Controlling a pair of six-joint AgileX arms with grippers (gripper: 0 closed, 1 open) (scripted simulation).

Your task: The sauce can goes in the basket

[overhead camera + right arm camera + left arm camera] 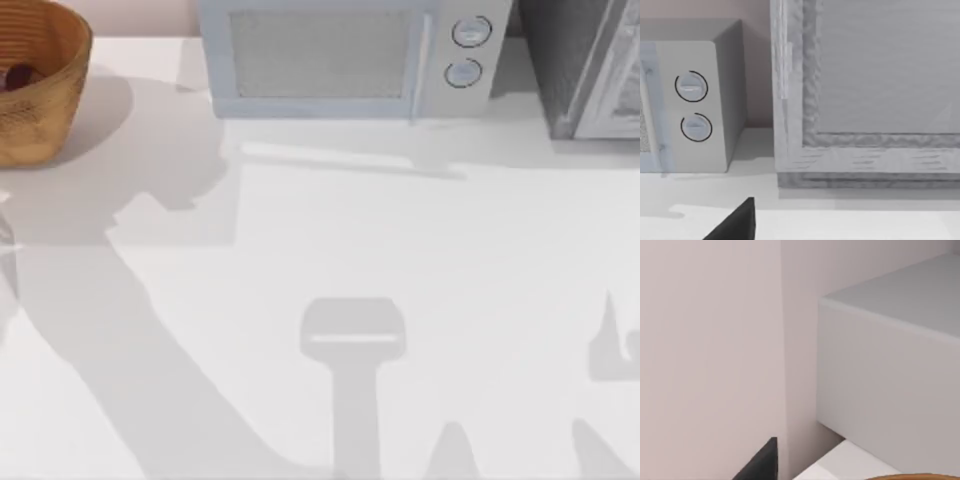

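Note:
The basket [35, 100], a round woven wicker bowl, stands at the table's far left corner, cut off by the top view's edge. Inside it shows a small dark maroon patch, the sauce can [18, 76], mostly hidden by the basket wall. A sliver of the basket's rim [915, 476] appears in the left wrist view, well to the right of a dark piece of my left gripper [762, 465]. That gripper is up near the back wall, beside the microwave. A dark piece of my right gripper [737, 222] hangs over the table at the back right, with nothing seen in it.
A pale microwave [345, 60] with two round dials [470, 32] stands along the back, right of the basket. A grey appliance [585, 65] fills the back right corner. Arm shadows lie across the white tabletop [320, 260].

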